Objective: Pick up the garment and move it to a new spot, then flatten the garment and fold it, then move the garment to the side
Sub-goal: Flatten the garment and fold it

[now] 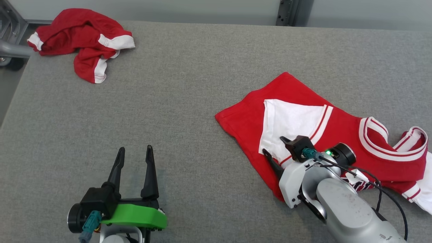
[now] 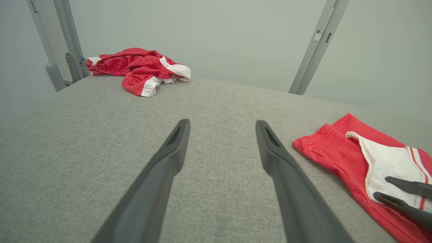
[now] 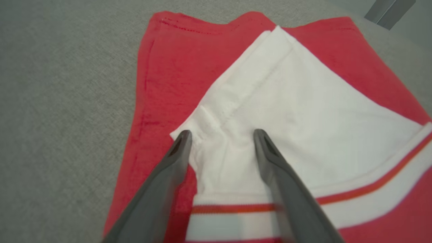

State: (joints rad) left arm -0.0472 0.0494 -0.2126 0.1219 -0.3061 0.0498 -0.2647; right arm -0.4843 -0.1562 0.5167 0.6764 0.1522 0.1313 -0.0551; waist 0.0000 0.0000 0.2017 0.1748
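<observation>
A red jersey garment (image 1: pixel 341 128) with white striped trim lies partly spread at the right of the grey padded table (image 1: pixel 189 84), its white sleeve (image 1: pixel 290 118) folded over the red body. My right gripper (image 1: pixel 273 145) is open just over that sleeve's lower corner; in the right wrist view its fingers straddle the white cloth (image 3: pixel 287 108) of the garment (image 3: pixel 168 67), gripper (image 3: pixel 222 135) holding nothing. My left gripper (image 1: pixel 135 148) stands open above bare table at the lower left, well left of the garment (image 2: pixel 334 152). In the left wrist view the left gripper (image 2: pixel 222 123) points across the table.
A second red and white garment (image 1: pixel 81 37) lies crumpled at the table's far left corner, also in the left wrist view (image 2: pixel 138 65). Grey metal frame posts (image 2: pixel 317 44) rise behind the table. The right gripper (image 2: pixel 383 187) shows at the left wrist view's right edge.
</observation>
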